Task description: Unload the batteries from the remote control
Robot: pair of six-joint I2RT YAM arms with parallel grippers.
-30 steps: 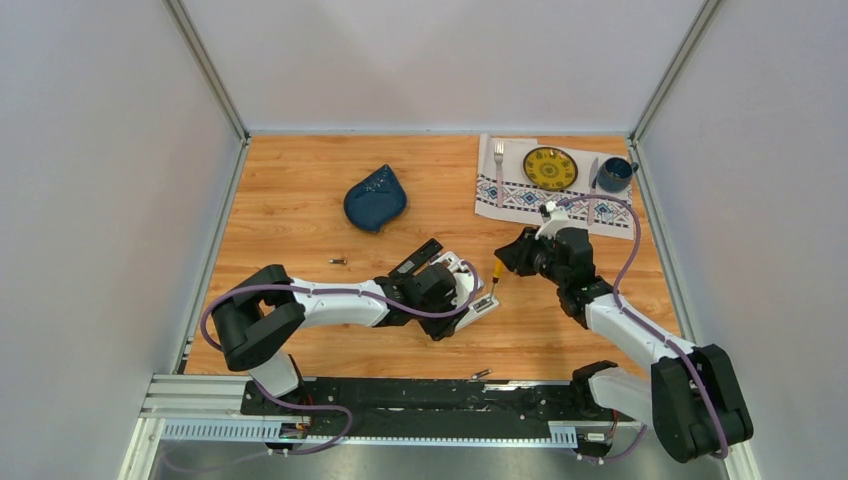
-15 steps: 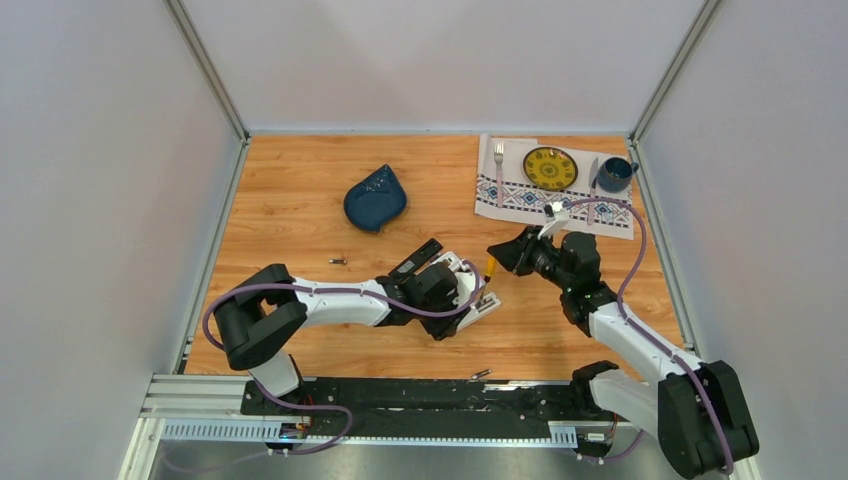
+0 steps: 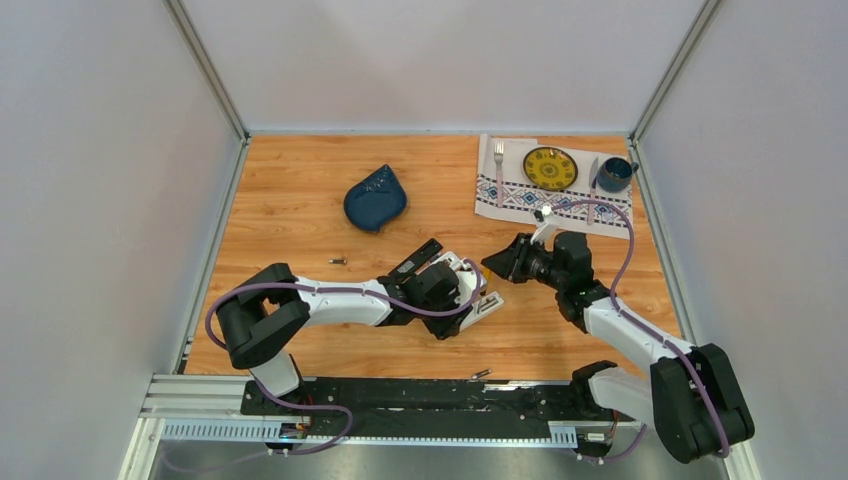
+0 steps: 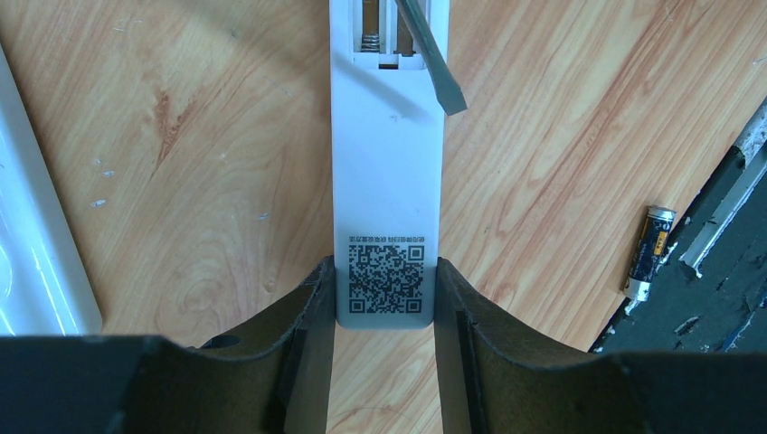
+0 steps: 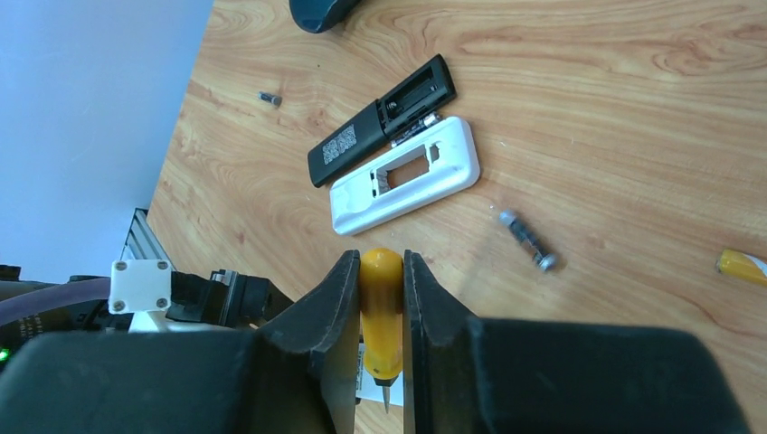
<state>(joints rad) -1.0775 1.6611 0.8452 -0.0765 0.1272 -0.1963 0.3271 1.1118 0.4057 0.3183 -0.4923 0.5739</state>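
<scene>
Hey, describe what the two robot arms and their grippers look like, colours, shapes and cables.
The left arm and right arm have white links between chunky black joints, with a purple cable looping along each. The left gripper and right gripper each have two broad black fingers tapering toward the tips.

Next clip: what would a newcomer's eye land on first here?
At the middle of the table, the left gripper clamps a white remote while the right gripper holds an orange-handled screwdriver, its blade crossing the remote's open battery bay. A loose battery lies near the table's front edge, and a yellow plate sits on a cloth at the far right corner.
</scene>
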